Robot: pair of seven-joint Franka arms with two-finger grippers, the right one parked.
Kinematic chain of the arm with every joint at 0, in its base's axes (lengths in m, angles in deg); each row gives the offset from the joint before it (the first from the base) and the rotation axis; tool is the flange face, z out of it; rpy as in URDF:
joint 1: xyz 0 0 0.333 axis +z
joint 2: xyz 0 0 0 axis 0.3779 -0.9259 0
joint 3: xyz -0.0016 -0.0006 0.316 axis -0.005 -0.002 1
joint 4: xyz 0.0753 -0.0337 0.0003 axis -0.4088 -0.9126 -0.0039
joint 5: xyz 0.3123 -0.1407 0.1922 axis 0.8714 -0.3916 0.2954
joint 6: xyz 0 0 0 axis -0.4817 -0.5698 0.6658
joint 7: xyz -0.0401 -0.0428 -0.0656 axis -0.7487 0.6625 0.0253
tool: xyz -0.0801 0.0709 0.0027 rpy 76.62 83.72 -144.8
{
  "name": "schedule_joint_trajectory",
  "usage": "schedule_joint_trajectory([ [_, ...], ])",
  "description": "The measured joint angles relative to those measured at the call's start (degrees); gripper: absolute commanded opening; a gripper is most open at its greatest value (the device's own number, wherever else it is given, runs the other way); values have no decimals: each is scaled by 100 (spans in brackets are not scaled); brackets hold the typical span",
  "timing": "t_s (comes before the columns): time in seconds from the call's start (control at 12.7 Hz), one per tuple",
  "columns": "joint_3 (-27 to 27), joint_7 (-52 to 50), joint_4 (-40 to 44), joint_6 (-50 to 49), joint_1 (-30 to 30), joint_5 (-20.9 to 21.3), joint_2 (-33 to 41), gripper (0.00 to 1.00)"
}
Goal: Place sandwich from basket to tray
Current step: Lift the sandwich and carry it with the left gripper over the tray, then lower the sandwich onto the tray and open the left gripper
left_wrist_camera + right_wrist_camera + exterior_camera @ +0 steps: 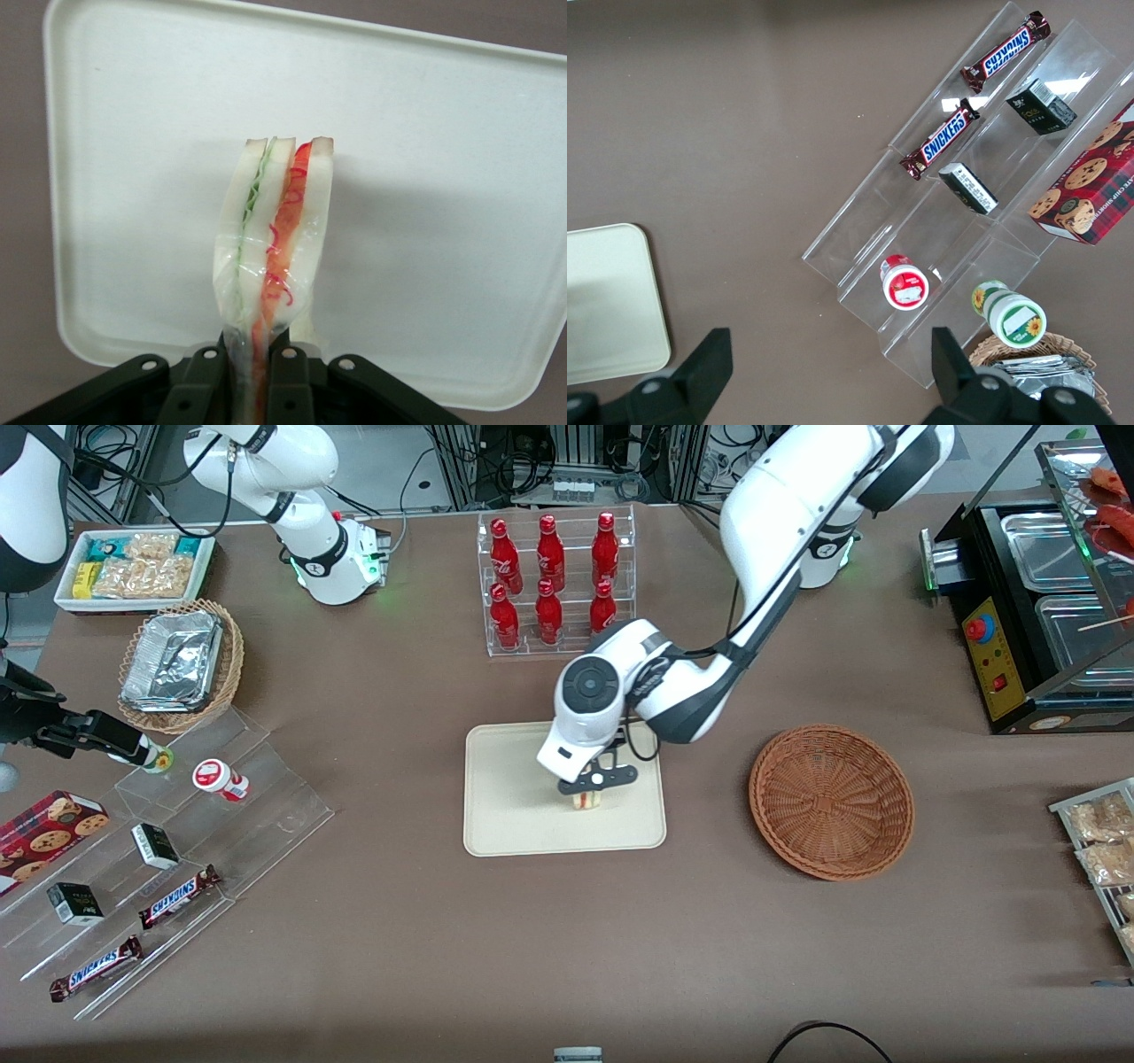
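Observation:
My left gripper (586, 791) is over the cream-beige tray (505, 815), shut on the sandwich (586, 800). In the left wrist view the sandwich (275, 235) is a wrapped wedge of pale bread with green and red-orange filling, pinched at its narrow end between the black fingers (202, 390), with the tray (425, 177) under it. I cannot tell whether the sandwich touches the tray. The reddish-brown wicker basket (831, 801) stands empty on the table beside the tray, toward the working arm's end.
A clear rack of red bottles (554, 580) stands farther from the front camera than the tray. Toward the parked arm's end are acrylic steps with snack bars and cups (151, 859), a tan basket with foil (180, 664) and a white snack bin (133, 567). A black food warmer (1036, 602) stands at the working arm's end.

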Motion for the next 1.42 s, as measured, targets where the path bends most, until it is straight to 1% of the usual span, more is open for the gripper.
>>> schedule_joint_trajectory([
  [0.16, 2, -194, 358, -75, -155, 171, -337, 0],
  [0.47, 8, -274, 826, -392, -254, 233, -655, 0],
  [0.55, 26, -305, 868, -404, -259, 235, -688, 24],
  [0.63, 52, -325, 890, -404, -262, 235, -719, 38],
  [0.71, 68, -336, 920, -404, -263, 236, -756, 64],
  [0.79, 72, -344, 948, -404, -263, 236, -794, 100],
  [1.18, 72, -358, 1077, -406, -288, 287, -836, 100],
  [1.42, 66, -358, 1253, -592, -293, 332, -656, 100],
])
